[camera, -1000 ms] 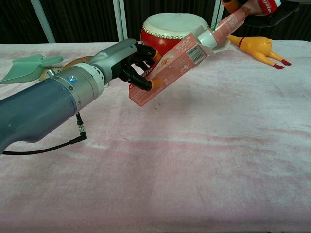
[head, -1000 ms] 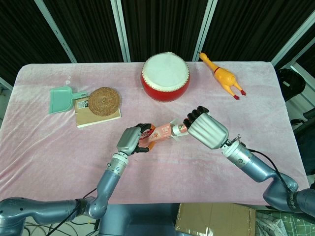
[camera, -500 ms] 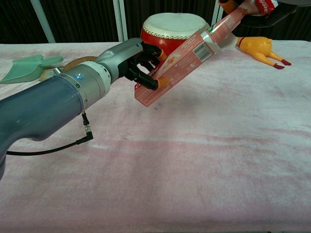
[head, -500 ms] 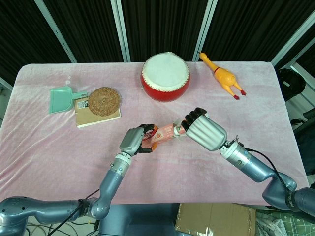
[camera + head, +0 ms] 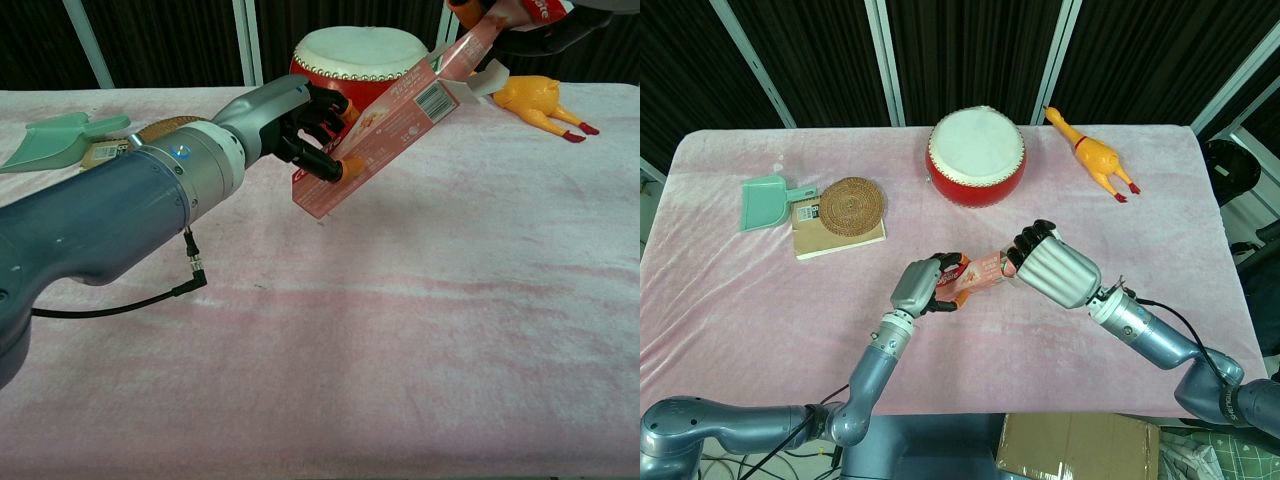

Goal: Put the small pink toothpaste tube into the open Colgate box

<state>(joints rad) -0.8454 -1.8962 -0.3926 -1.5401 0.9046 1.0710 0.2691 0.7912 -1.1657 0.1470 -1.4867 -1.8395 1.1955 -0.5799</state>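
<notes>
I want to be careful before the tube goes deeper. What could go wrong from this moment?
1. The left hand holds the Colgate box tilted in the air, gripping only near its lower end; pushing may twist or slip it.
2. The open flap sits beside the pink toothpaste tube and might catch it.
3. The right hand hides the box mouth from the head view, so alignment is hard to check.

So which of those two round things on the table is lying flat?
The woven mat, left of centre. It lies flat on a book beside the green dustpan, while the red drum stands tall with its white skin facing up.
</notes>
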